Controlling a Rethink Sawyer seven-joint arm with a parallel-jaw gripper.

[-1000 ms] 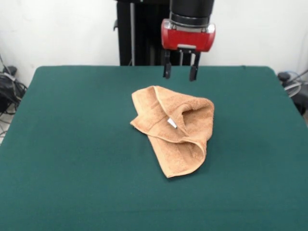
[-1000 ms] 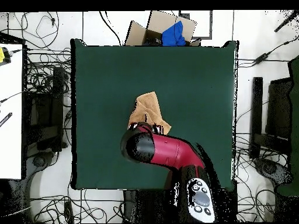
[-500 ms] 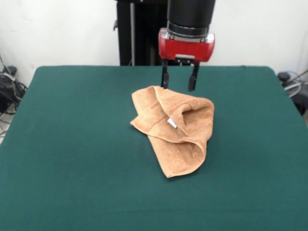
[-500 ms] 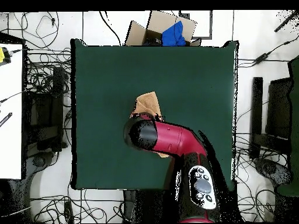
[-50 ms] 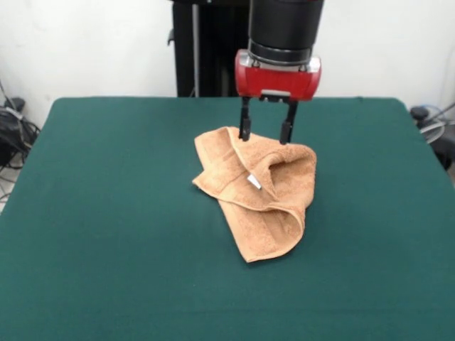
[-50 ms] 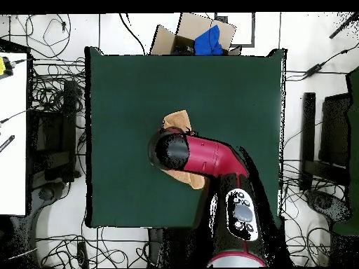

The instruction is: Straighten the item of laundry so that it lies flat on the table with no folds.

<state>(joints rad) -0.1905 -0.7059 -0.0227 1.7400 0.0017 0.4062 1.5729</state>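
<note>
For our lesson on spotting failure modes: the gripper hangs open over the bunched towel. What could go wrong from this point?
1. The open gripper sits over the towel's far edge, where layers overlap; it might pinch several at once, so folds stay.
2. In the overhead view the arm hides most of the towel, so a poor grasp may go unnoticed there.

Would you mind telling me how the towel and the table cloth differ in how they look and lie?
The towel is light orange-tan; the table cover is dark green. The towel is crumpled with folds and a raised hump; the table cover lies flat. The towel is small, near the centre; the table is far larger. The gripper stands open over the towel's far edge.
</note>
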